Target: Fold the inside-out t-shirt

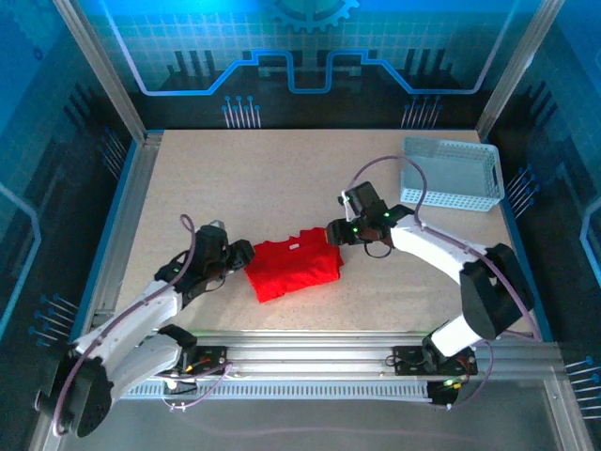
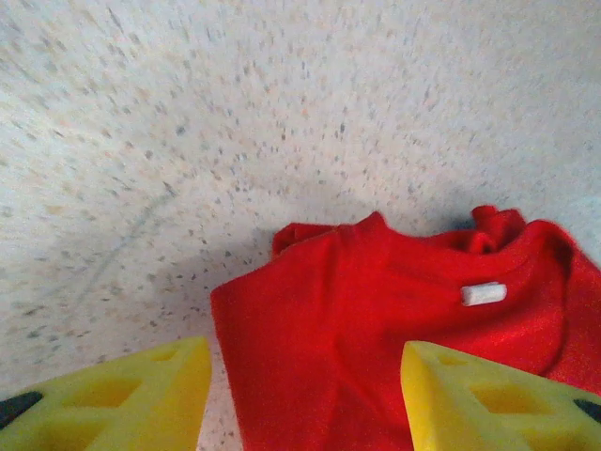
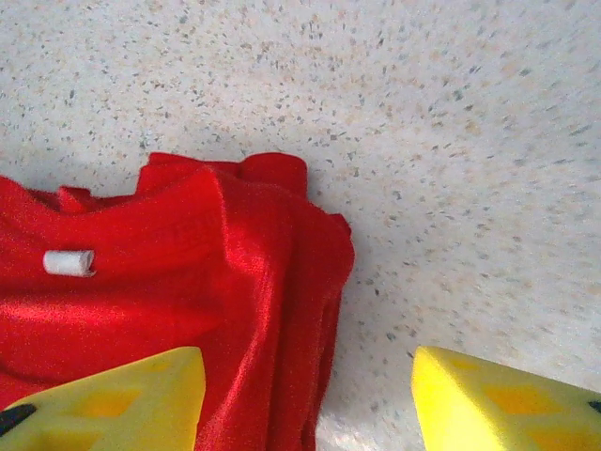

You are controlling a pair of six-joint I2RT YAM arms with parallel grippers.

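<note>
- Left arm (image 1: 131, 324): it reaches from its base at the near left edge towards the middle of the table (image 1: 282, 178), a speckled beige board
- Left gripper (image 1: 235, 256): in the top view it sits just beside the left edge of the folded cloth; in the left wrist view its yellow fingers (image 2: 122, 404) stand spread, with nothing pinched between them
- Inside-out t-shirt (image 1: 291, 268): bright red, it lies flat on the table as a compact folded bundle, roughly rectangular, near the front centre between the two grippers; in the left wrist view its near corner falls in the gap between the fingers and the cloth runs off to the right
- Neck label (image 2: 484, 293): small and white, it lies on the top layer of the bundle near its far edge
- Right gripper (image 1: 335, 233): it sits at the far right corner of the bundle; in the right wrist view its yellow fingers (image 3: 113, 399) stand spread, the left one over the red cloth, the right one over bare table, and no cloth is clamped
- Fold edge: in the right wrist view the right side of the bundle shows several stacked layers ending in a rounded edge on the table
- Right arm (image 1: 451, 249): white and black, it bends from the near right base towards the bundle
- Light blue mesh basket (image 1: 451, 174): it stands at the far right of the table, well apart from the t-shirt
</note>
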